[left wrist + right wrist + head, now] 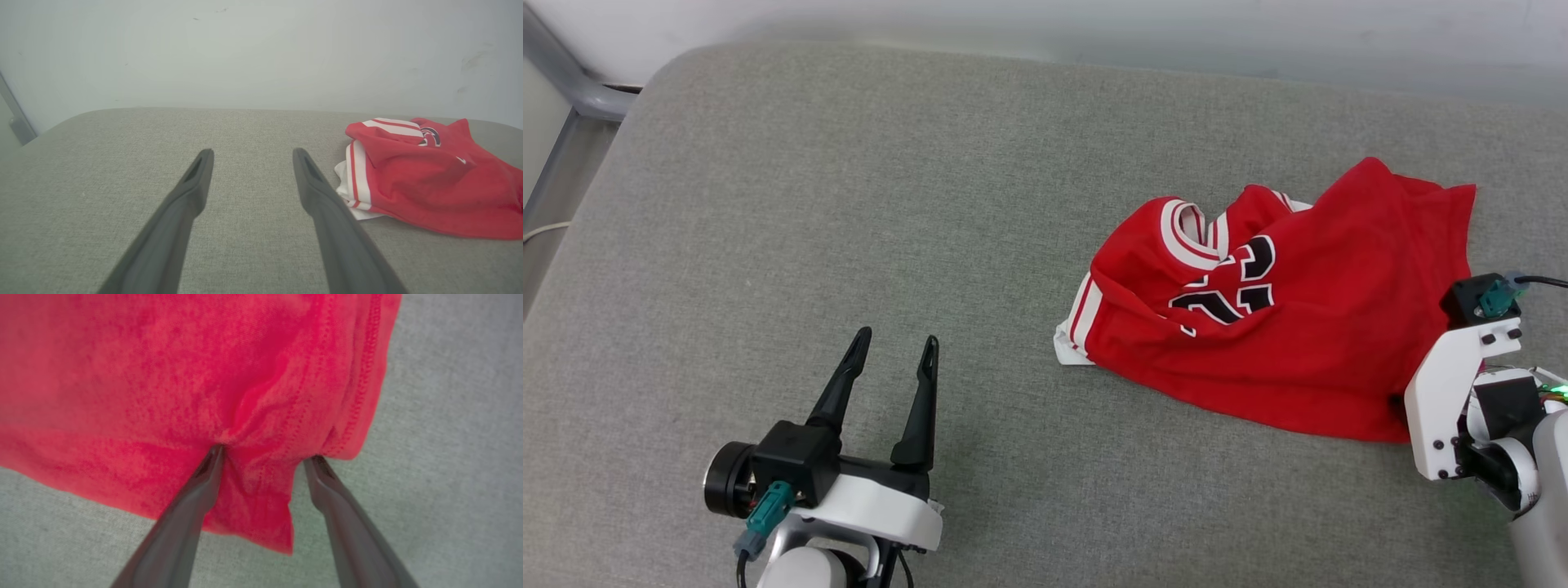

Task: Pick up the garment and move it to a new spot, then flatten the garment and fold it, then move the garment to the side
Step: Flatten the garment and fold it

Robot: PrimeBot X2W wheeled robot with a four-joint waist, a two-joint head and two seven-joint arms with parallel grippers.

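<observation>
Two grippers: both spread wide.
Red garment (1298, 327): crumpled, numbers up, right side of cushion (849, 204).
Long axis: left-right; collar leftward, hem rightward.
Left gripper (896, 339): empty, over bare cushion.
Right gripper (265, 453): fingers straddle garment's hem corner.

My left gripper (897, 336) has two long, tapering black fingers above a black camera block (796, 457). Just below that block sit a teal plug (770, 506) and a white shell (882, 513). My right wrist bracket (1450, 392) is white with dark screws.
</observation>
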